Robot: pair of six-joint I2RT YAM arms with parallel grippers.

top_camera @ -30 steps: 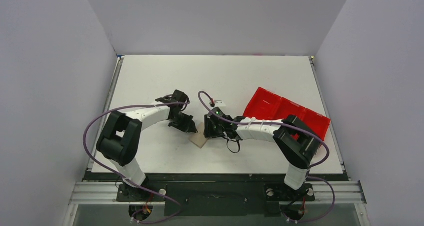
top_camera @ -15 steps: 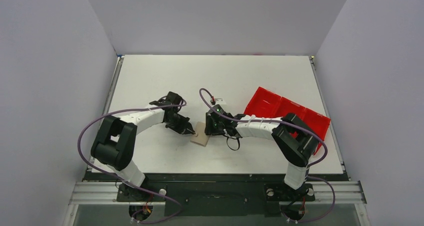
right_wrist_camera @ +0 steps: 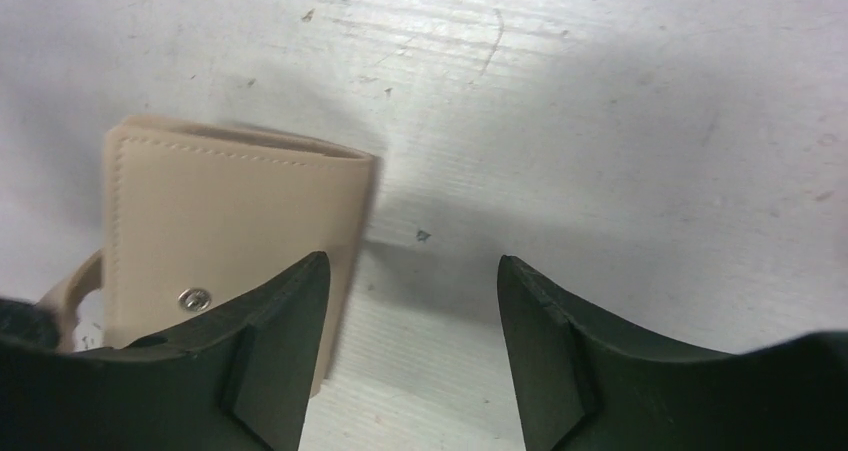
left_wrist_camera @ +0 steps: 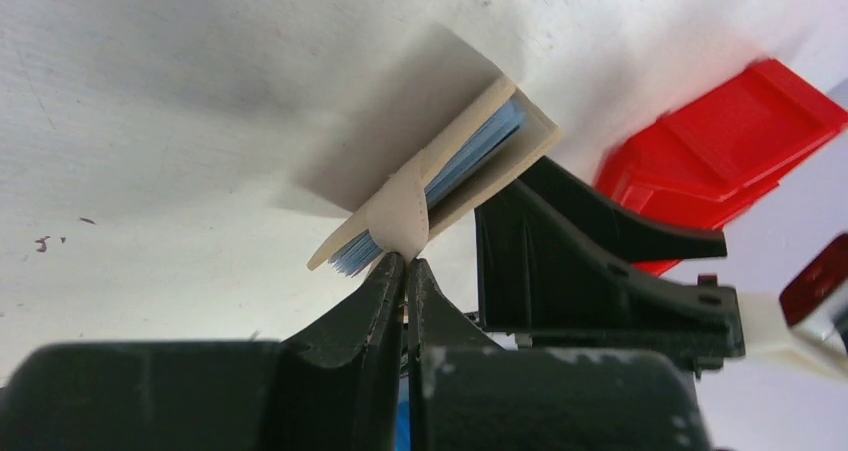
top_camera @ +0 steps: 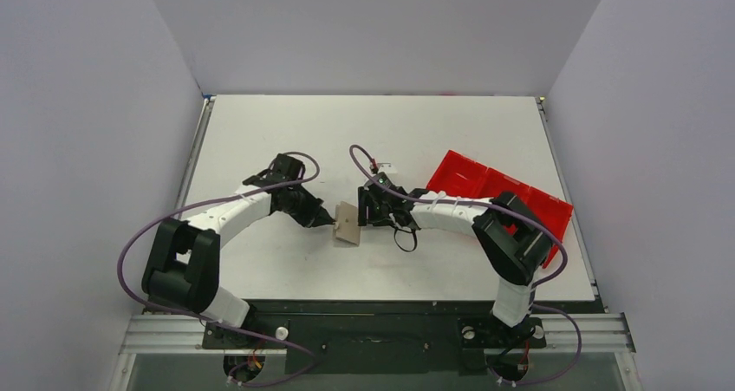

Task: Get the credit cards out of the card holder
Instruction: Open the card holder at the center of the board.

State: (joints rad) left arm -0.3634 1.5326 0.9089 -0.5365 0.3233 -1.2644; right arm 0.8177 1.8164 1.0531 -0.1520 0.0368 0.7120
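Hovering over the table (top_camera: 451,131), the right gripper (right_wrist_camera: 410,271) stands half open beside the upended card holder (left_wrist_camera: 520,156), holding nothing; the left gripper (left_wrist_camera: 405,263) is pinched tight on its strap (left_wrist_camera: 405,221). Pinning that strap firmly should let the right reach the blue credit cards (left_wrist_camera: 478,153) inside.

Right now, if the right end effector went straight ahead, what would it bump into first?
Probably the holder: the open right end effector has one finger lined up with its edge, while the gap between the fingers faces bare table. Depth is hard to judge.
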